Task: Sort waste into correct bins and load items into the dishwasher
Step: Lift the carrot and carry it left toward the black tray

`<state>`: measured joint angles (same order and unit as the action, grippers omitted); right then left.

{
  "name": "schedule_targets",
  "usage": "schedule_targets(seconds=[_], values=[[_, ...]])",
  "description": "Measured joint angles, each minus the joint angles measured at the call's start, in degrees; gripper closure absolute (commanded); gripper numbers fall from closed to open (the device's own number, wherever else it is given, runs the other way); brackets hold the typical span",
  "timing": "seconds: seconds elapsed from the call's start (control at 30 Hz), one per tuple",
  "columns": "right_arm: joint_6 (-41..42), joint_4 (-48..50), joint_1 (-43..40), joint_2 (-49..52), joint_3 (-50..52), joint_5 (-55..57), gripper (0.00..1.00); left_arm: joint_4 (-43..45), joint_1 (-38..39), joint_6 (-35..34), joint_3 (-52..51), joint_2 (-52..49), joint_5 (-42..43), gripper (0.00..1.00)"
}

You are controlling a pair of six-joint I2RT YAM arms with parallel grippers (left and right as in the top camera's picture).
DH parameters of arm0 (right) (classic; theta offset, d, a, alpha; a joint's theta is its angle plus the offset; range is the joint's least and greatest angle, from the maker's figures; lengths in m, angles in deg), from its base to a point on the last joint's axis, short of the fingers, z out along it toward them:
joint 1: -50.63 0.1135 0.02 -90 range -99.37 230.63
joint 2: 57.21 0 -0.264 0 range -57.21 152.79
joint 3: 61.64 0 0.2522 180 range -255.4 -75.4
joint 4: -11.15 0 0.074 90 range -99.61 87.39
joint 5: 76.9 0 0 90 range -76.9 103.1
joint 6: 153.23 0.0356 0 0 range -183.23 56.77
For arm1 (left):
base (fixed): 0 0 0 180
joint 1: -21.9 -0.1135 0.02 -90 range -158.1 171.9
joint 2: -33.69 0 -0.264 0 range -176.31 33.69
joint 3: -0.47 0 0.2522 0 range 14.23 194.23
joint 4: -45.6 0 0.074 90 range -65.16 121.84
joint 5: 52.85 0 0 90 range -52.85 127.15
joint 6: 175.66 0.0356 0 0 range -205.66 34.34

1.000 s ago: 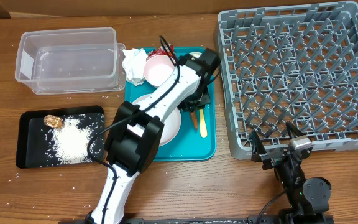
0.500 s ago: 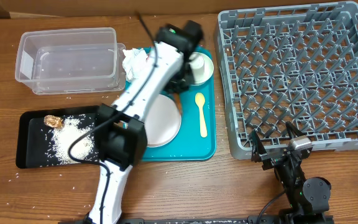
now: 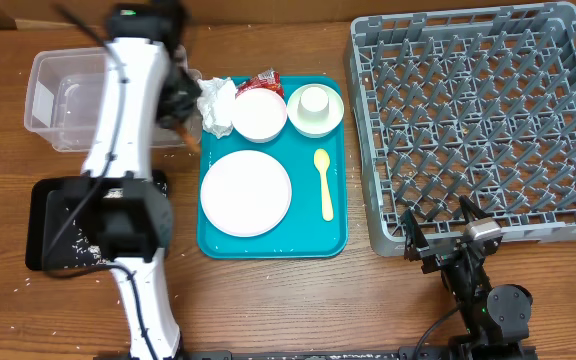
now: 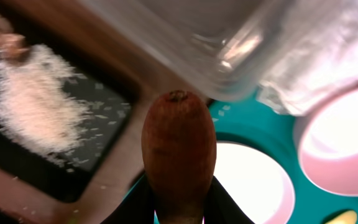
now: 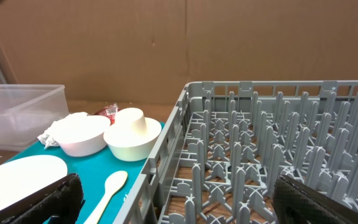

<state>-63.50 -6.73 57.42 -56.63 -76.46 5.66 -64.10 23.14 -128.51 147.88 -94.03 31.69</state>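
**A:** Your right gripper, right of the teal tray, gapes wide and idle. Why is your left gripper up by that tray's far-left corner?

**B:** It's clamped on a brown food scrap, probably bound for the black tray, left of the teal one. The scrap hides your fingertips. The clear tub beyond is blurred.

Left gripper is motion-blurred overhead, jaws unreadable there. In the wrist view the brown scrap between its fingers is out of focus, lower end cut by the bottom edge. The left arm behind the gripper hides part of the black tray and clear tub. Right gripper: fingers dark, cropped at the bottom corners.
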Motion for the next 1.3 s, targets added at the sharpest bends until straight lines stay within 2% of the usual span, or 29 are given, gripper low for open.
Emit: schedule_targets(seconds=[0.2, 0.53, 0.87, 1.3], values=[[0.0, 0.0, 0.0, 0.0, 0.0, 0.0, 0.0, -0.68, -7.96, 0.02, -0.04, 2.49, 0.04, 0.81], [-0.02, 0.0, 0.0, 0.0, 0.0, 0.02, 0.0, -0.7, -13.0, 1.27, -5.35, 2.54, 0.24, 0.79], [0.0, 0.0, 0.0, 0.0, 0.0, 0.0, 0.0, 0.13, -21.24, -0.26, -13.66, 2.54, -0.24, 0.78], [0.0, -0.02, 0.0, 0.0, 0.0, 0.0, 0.0, 9.33, -22.34, -2.21, -26.36, 2.54, -0.42, 0.76]])
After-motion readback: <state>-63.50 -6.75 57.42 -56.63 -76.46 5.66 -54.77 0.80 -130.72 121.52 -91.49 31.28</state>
